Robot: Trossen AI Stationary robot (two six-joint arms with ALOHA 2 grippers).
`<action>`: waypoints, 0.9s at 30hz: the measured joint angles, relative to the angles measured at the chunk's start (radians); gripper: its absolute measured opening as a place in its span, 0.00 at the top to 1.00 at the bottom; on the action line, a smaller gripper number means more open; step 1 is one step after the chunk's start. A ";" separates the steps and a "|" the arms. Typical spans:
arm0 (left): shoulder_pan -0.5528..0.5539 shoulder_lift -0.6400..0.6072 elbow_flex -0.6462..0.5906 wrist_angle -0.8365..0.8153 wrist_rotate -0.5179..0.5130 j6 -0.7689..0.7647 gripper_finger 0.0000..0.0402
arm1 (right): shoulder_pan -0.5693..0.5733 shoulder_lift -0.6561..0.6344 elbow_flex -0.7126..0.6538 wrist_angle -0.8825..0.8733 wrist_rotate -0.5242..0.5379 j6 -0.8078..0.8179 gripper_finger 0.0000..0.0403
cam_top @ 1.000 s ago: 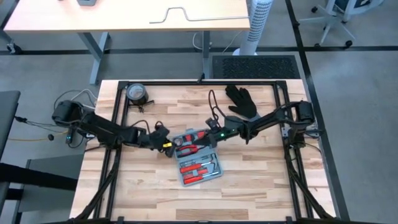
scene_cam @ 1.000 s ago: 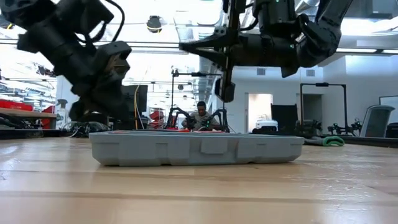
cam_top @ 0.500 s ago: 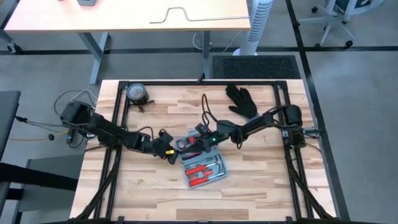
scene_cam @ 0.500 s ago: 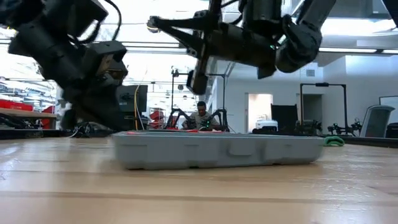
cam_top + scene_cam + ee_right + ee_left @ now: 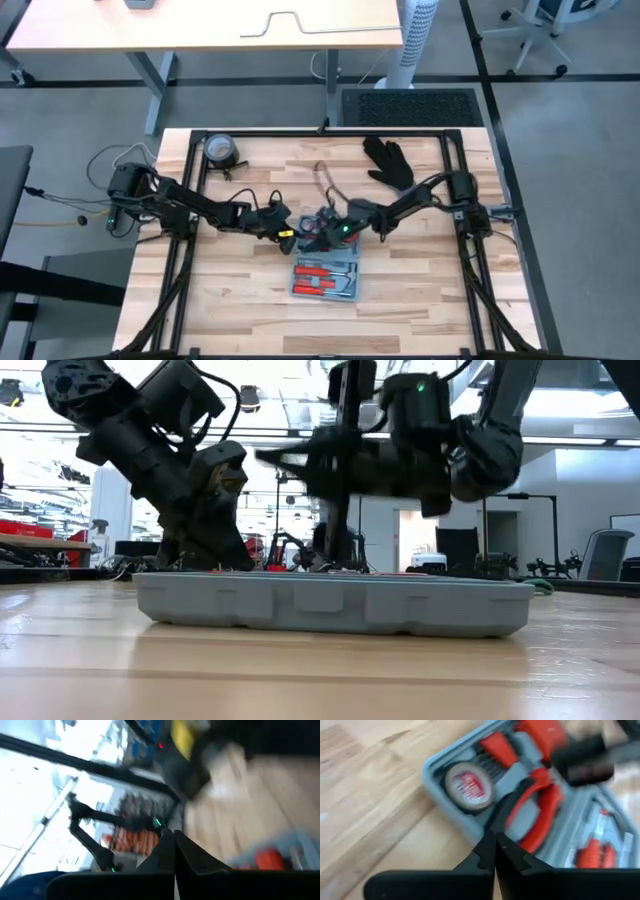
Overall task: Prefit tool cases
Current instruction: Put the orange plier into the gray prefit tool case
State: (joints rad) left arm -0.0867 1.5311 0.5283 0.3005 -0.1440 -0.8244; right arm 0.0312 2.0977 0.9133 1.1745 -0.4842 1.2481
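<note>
The case (image 5: 327, 279) is seen lying open and flat at the middle of the table (image 5: 420, 300), with red-handled tools in its grey recesses. The left gripper (image 5: 290, 236) is held at the left edge of the case's far half, its fingers (image 5: 490, 851) pressed together on nothing. The right gripper (image 5: 322, 226) is held over the case's far half, its fingers likewise closed and empty. A glove (image 5: 389, 163) and a tape roll (image 5: 220, 150) are found well beyond the case, near the table's far edge.
</note>
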 joint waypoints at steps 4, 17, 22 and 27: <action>0.003 -0.028 0.013 -0.029 0.015 0.018 1.00 | 0.001 -0.079 -0.019 0.024 0.035 -0.026 1.00; 0.020 -0.124 0.013 -0.140 0.013 0.069 1.00 | 0.020 -0.080 -0.019 -0.301 0.081 -0.154 1.00; 0.021 -0.124 0.013 -0.140 0.031 0.078 1.00 | 0.005 -0.084 -0.019 0.001 0.100 -0.069 1.00; 0.052 -0.124 0.013 -0.134 0.088 0.124 1.00 | 0.046 -0.083 -0.019 -0.135 0.171 -0.092 1.00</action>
State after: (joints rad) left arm -0.0344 1.4067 0.5415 0.1668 -0.0555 -0.7002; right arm 0.0774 2.0151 0.8948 1.0393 -0.3135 1.1560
